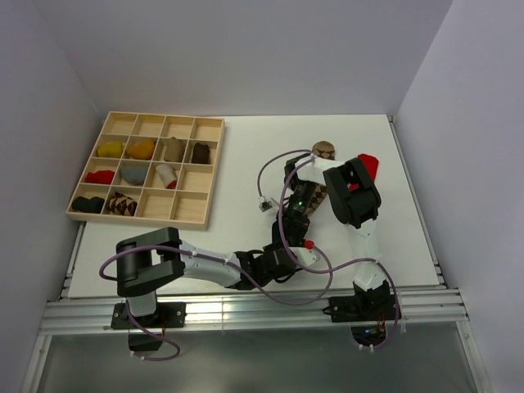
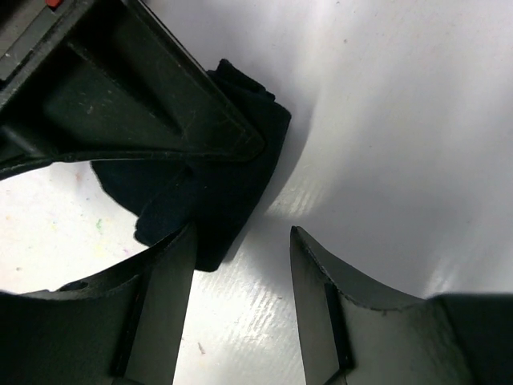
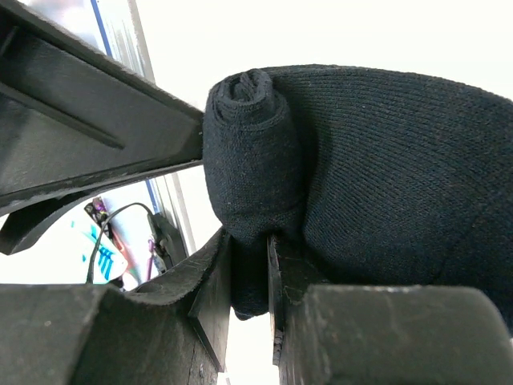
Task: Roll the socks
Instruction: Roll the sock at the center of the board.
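White table (image 1: 246, 155), black sock (image 3: 256, 160) pinched in right end effector (image 3: 250, 273), left end effector (image 2: 242, 241) spread beside it

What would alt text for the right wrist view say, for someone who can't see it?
A black sock, one end rolled into a tight spiral, fills the close-up. The right gripper, at the bottom, pinches the fabric just below the roll, over a white table.
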`<state>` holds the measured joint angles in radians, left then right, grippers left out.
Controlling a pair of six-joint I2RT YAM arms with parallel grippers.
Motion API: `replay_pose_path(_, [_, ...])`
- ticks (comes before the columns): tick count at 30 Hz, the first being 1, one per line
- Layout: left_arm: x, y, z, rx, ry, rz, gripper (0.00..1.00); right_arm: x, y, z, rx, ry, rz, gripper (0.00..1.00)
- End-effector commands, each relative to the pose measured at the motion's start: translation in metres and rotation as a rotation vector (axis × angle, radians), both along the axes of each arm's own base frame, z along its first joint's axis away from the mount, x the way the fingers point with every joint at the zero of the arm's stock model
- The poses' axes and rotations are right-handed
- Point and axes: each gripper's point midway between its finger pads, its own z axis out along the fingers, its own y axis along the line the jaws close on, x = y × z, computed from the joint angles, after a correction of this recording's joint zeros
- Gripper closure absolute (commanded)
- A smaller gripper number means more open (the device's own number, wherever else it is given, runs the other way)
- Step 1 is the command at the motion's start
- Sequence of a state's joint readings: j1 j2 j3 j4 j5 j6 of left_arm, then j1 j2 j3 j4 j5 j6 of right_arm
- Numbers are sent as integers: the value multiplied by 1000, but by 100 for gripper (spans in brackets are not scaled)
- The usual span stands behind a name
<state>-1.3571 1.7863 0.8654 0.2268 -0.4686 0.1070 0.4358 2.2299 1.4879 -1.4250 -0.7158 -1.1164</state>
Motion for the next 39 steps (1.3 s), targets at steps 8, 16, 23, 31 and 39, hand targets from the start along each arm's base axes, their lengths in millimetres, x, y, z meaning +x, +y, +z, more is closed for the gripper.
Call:
replay_pose_path(8, [10,-6,34,-47,-204,-30,44,0,-9,-14,-38,1,60,77])
replay_pose_path(16, [-2,-17,9,-19,-163,-142,44,0,-9,-14,-38,7,60,77])
replay_pose_path(23, [-13,-19,-19,5,2,-190,51,-1,-8,-11,-28,6,56,78])
replay_pose_path(31, [-13,-8,-39,5,211,-157,90,-3,-7,-12,-22,16,52,78])
replay_pose_path(39, [-28,1,-50,-40,383,-148,100,14,12,7,69,-89,-41,59])
